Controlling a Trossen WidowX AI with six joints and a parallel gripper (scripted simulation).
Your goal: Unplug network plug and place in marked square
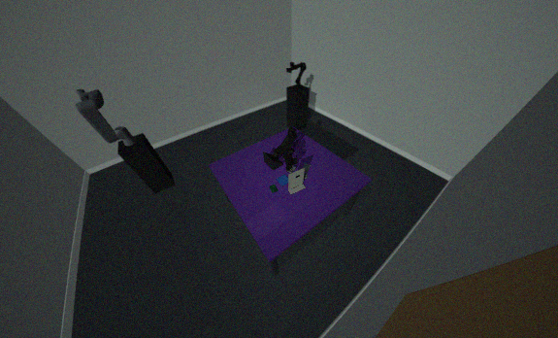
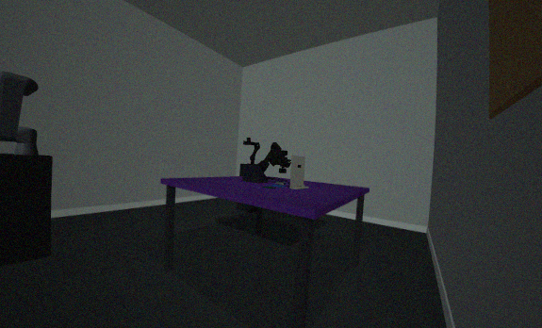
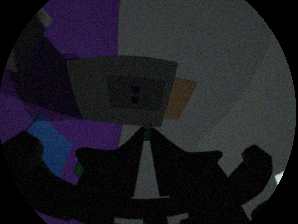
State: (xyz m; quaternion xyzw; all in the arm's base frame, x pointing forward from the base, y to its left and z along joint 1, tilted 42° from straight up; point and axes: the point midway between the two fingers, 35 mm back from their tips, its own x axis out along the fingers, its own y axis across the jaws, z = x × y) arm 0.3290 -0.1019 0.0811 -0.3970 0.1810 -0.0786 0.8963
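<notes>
Holding the plug (image 3: 145, 137) in closed fingers, the gripper (image 3: 148, 163) stands close before the upright panel (image 3: 127, 90). The unlock-and-pull step seems in hand; next, retreat straight, then carry toward the blue marked square (image 3: 53, 148).

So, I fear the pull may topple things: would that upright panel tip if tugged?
Possibly. The panel is tall, thin and stands on a narrow foot on the table, so a hard tug from the tool, shut on the plug, might rock it. It looks stiff, not floppy. Whether it is fastened down cannot be seen.
</notes>
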